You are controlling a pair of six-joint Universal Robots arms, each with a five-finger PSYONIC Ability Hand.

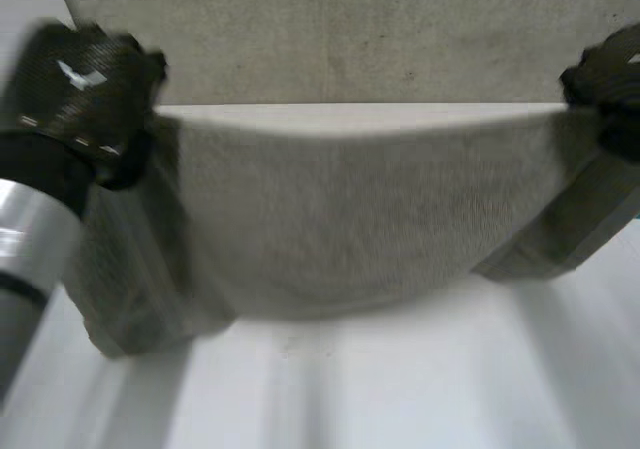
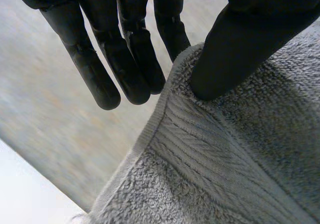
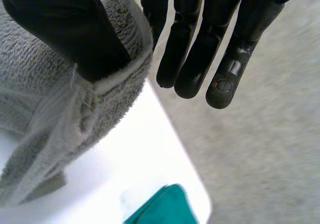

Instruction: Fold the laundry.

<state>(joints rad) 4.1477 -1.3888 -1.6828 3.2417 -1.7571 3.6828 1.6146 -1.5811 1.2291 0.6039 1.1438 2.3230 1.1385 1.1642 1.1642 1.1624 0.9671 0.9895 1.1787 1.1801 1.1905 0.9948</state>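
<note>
A grey towel hangs stretched between both hands above the white table, sagging in the middle, with its lower edge near the tabletop. My left hand holds its upper left corner. In the left wrist view the thumb presses the towel's ribbed hem against the straight fingers. My right hand holds the upper right corner. There the thumb pinches the towel's edge beside the straight fingers.
Grey concrete floor lies beyond the table's far edge. A teal-green item lies on the table near its rounded corner, below the right hand. The towel's left end droops in a bunch above the table.
</note>
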